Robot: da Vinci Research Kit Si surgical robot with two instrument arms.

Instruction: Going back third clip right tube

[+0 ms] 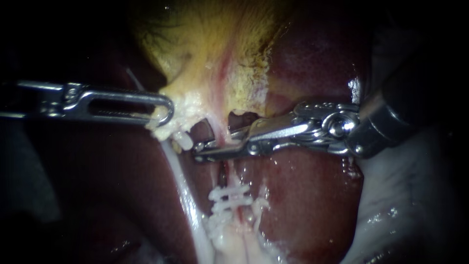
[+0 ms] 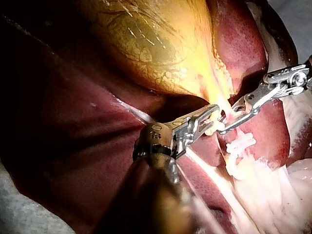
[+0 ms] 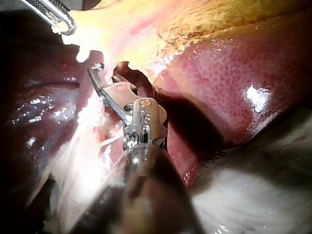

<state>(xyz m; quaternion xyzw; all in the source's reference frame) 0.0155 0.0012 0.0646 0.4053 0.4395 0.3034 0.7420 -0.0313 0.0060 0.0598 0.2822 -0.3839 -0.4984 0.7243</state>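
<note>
Clips (image 1: 230, 198) on right tube (image 1: 223, 172) | our right instrument (image 1: 215, 148) jaws slightly apart astride it — left instrument (image 1: 165, 113) clamps gallbladder (image 1: 205, 54) | retreat remains

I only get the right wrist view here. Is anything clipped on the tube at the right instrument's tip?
Observer: Yes. The endoscope view shows white clips across that tube, further along it from the right instrument.
Operator: And the left instrument? I see only its tip.
Observer: The left wrist view shows its tool shut on the lower edge of the gallbladder.
</note>
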